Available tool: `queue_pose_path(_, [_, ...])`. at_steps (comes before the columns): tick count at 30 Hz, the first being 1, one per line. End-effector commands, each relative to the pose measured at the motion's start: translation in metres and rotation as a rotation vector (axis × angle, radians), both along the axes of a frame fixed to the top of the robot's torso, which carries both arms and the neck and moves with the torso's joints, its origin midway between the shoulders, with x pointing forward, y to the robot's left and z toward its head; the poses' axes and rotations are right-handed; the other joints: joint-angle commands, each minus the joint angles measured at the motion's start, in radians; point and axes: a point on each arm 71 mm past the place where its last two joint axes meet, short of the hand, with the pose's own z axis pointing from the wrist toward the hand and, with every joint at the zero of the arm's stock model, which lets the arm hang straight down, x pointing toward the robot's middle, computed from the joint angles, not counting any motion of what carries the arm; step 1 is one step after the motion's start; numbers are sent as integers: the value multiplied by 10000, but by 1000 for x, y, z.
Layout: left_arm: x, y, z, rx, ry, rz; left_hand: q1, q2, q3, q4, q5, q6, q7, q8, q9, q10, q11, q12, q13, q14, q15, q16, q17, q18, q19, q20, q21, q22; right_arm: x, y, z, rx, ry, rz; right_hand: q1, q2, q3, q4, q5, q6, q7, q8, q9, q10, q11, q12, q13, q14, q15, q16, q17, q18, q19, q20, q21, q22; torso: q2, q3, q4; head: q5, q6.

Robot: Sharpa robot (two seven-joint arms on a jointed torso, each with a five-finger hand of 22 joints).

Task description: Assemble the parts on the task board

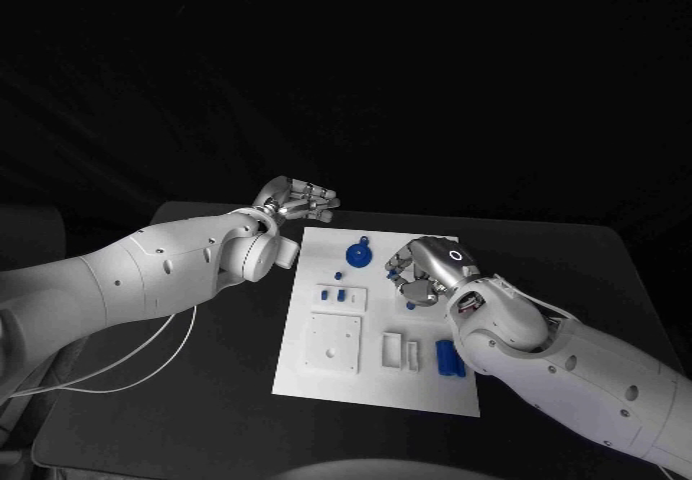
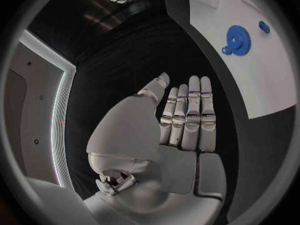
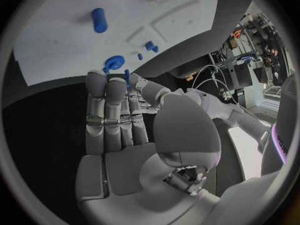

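Task board [image 1: 325,370] edges partly obstructed

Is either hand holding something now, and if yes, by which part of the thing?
The right hand holds a small blue peg by its sides. The left hand is flat and bare beside the task board. The right hand is above the board.

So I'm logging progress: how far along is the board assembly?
Early. Done: nothing clearly assembled; the blue gear and blue cylinder lie loose on the task board. In hand: a small blue peg, in the right hand; the left hand holds nothing. Left: seating the parts.
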Motion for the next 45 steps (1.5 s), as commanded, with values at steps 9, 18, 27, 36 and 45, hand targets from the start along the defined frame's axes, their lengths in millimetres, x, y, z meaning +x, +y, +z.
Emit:
queue_pose_path(9, [1, -13, 2, -229, -134, -158, -18, 87, -44, -4, -59, 7, -8, 8, 15, -29, -6, 49, -10, 29, -3, -30, 9, -185, 72, 31, 62, -40, -24, 39, -25, -131, 426, 1135, 67, 2, 1, 9, 47, 38, 13, 45, 18, 65, 10, 58, 21, 41, -64, -53, -3, 125, 395, -60, 52, 43, 20, -9, 15, 604, -231])
queue_pose_path(18, [1, -21, 2, -318, -110, -299, -12, 99, -37, 10, -55, 18, -12, 5, 14, -22, -7, 48, -10, 17, 0, -31, 6, -189, 69, 32, 64, -74, -30, 52, -48, -427, 780, 1351, 46, 20, -3, -17, 75, 31, 14, 44, 22, 60, 12, 56, 21, 47, -64, -62, -11, 126, 396, -59, 70, 69, 27, 9, 32, 861, -362])
queue_pose_path(27, [1, -24, 2, -360, -74, -371, -12, 99, -37, 10, -55, 18, -12, 5, 14, -22, -7, 48, -10, 17, 0, -31, 6, -189, 69, 32, 64, -74, -36, 61, -62, -518, 1047, 1493, -19, 77, -23, -131, 114, 26, 15, 45, 35, 60, 13, 58, 21, 50, -64, -73, -23, 136, 399, -58, 50, 100, 26, 6, 10, 1010, -473])
queue_pose_path(36, [1, -25, 2, -373, -55, -409, -8, 102, -38, 29, -56, 10, -9, 2, 12, -29, -4, 47, -10, 4, 3, -29, 2, -190, 64, 36, 66, -117, -39, 64, -70, -653, 1186, 1588, -28, 80, -35, -141, 149, 22, 16, 45, 37, 56, 15, 57, 21, 47, -64, -74, -22, 137, 397, -57, 30, 101, 22, 7, 14, 1055, -518])
queue_pose_path(45, [1, -26, 2, -378, -34, -431, -8, 102, -38, 29, -56, 10, -9, 2, 12, -29, -4, 47, -10, 4, 3, -29, 2, -190, 64, 36, 66, -117, -42, 65, -75, -845, 1313, 1656, -30, 85, -38, -151, 160, 22, 15, 45, 38, 56, 15, 57, 21, 48, -64, -73, -22, 136, 398, -57, 34, 107, 20, 1, 5, 1110, -580])
